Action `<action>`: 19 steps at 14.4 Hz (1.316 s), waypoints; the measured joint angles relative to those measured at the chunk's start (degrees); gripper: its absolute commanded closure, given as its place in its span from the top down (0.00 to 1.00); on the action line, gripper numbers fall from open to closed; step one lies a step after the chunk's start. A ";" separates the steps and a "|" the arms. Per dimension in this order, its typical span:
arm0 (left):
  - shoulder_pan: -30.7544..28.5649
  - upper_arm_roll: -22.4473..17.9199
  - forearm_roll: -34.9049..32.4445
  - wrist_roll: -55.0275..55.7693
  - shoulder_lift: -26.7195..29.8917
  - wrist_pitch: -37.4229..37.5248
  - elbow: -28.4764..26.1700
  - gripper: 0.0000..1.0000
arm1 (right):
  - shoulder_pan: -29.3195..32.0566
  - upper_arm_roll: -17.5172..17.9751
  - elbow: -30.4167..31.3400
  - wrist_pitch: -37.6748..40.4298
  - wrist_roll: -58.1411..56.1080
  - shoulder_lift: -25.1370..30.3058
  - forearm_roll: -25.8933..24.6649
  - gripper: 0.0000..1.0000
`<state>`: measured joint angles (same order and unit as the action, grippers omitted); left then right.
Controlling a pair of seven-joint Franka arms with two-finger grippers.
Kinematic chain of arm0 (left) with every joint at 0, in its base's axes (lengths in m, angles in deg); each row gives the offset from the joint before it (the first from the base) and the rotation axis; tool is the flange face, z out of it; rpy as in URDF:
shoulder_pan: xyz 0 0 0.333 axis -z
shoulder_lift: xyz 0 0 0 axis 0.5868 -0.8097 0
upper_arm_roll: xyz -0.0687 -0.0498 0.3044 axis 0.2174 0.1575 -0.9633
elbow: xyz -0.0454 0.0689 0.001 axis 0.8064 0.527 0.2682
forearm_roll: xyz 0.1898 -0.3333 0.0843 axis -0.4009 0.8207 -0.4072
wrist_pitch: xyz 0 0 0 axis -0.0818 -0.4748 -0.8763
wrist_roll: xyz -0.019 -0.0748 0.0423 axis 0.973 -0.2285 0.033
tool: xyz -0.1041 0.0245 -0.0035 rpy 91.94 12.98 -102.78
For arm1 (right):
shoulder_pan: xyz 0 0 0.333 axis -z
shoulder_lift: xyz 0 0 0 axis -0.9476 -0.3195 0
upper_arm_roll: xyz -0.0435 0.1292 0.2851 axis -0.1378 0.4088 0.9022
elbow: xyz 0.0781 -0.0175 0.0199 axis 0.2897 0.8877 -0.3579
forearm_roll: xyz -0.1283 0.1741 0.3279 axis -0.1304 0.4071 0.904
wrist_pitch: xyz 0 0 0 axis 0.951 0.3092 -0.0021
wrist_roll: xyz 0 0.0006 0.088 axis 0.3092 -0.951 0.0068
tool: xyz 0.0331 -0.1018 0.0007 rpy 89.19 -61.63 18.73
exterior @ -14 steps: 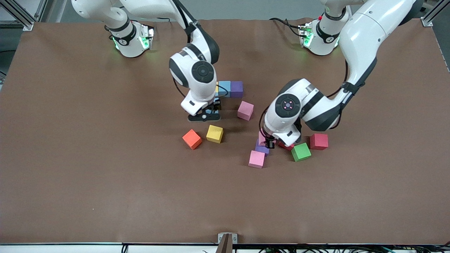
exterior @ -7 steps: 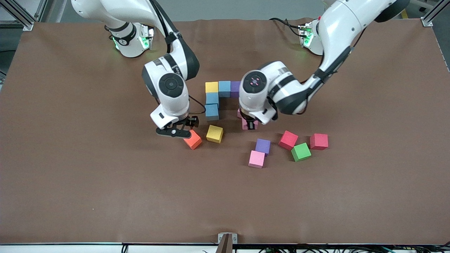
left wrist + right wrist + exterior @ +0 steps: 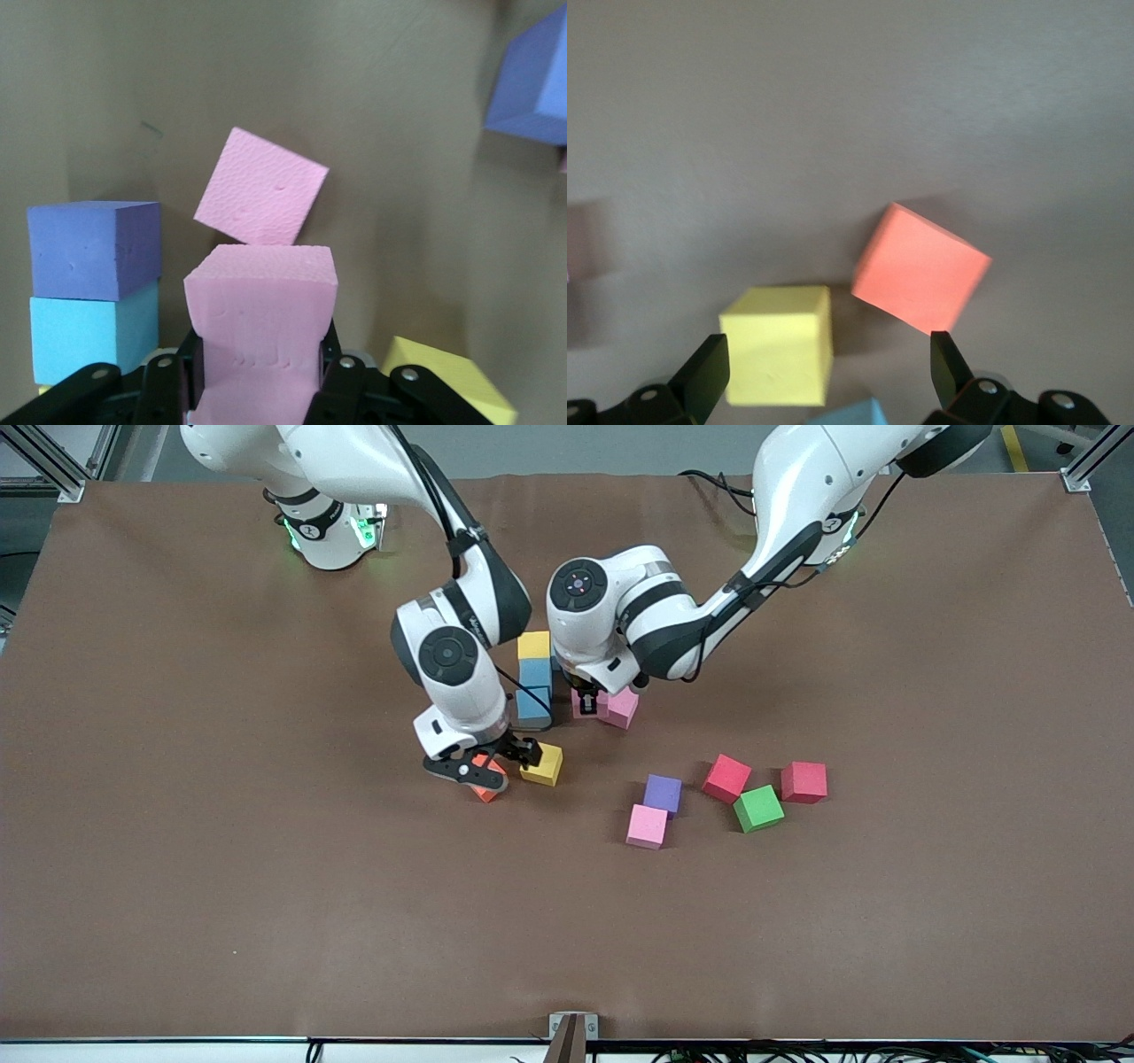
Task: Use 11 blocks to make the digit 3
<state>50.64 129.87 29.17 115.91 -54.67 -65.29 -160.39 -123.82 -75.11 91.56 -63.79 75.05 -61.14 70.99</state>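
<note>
Blocks [image 3: 534,676] forming the digit 3's start sit mid-table as the left gripper [image 3: 585,706] clamps a pink block [image 3: 261,332] beside another pink one [image 3: 619,707]; the right gripper [image 3: 483,769], fingers wide, hovers over the orange block [image 3: 921,276].

Cubes visible on the brown table [image 3: 177,779], by colour: three pink [image 3: 647,825], two yellow [image 3: 534,645], three light blue [image 3: 534,705], two red [image 3: 727,778], two purple [image 3: 663,794], one orange [image 3: 483,788] and one green [image 3: 758,808], making fourteen.
</note>
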 measured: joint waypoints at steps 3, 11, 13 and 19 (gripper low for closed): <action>2.52 -3.65 1.50 -0.04 -0.83 -1.29 0.41 0.32 | 0.56 -0.17 -1.75 -0.17 0.58 -2.39 0.21 1.00; 6.58 -6.17 2.11 0.29 -1.05 -3.67 1.28 0.32 | 4.45 -0.39 -3.42 2.96 -5.13 -2.49 0.20 1.00; 6.37 -6.25 2.11 0.29 -1.06 -3.82 1.37 0.32 | 7.40 -0.49 -4.06 4.49 -8.97 -2.48 0.22 1.00; 6.66 -6.30 2.11 0.28 -1.42 -5.65 1.48 0.32 | 12.39 -0.53 -6.04 6.46 -13.57 -2.27 0.38 1.00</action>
<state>57.30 123.58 31.28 116.20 -56.09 -70.95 -158.91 -111.43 -75.63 85.52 -57.33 61.48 -63.42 71.38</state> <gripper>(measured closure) 0.498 0.000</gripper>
